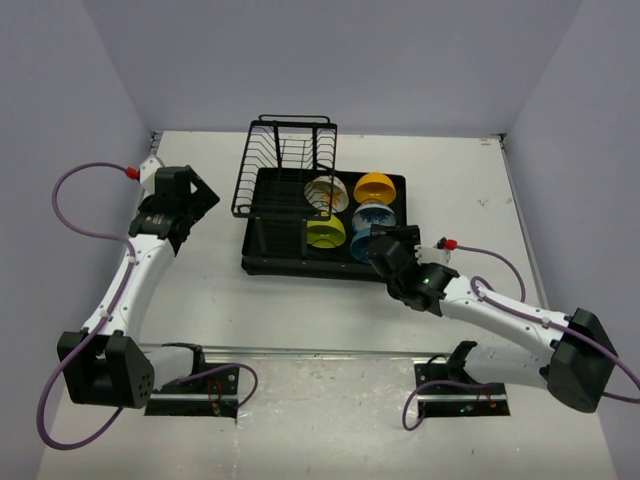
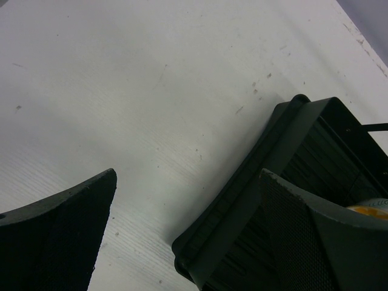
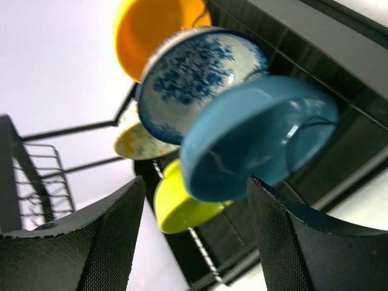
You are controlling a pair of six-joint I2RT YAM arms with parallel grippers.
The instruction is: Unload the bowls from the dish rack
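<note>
1. Bowls: we count 5. That's 1 orange bowl [image 3: 151, 30], 1 blue bowl [image 3: 254, 133], 1 yellow-green bowl [image 3: 182, 209], 1 blue-print bowl [image 3: 194, 79] and 1 white bowl [image 3: 134, 144] w/ coloured print.
2. Rack [image 1: 300, 268]: 1, w/ 1 upright wire section [image 1: 290, 165].
3. Arms: 2, i.e. L arm [image 1: 130, 275] and R arm [image 1: 500, 310].
4. Grippers: 2, 1 per arm, i.e. L gripper [image 2: 188, 176] and R gripper [image 3: 195, 182]. We see 2 fingers on each.
5. Base plates: 2, i.e. L plate [image 1: 190, 392] and R plate [image 1: 465, 402].
6. Red cable ends: 2, 1 by L arm [image 1: 130, 172], 1 by R arm [image 1: 452, 243].
7. Table [image 1: 200, 300]: 1.
8. Walls [image 1: 350, 60]: 3.
</note>
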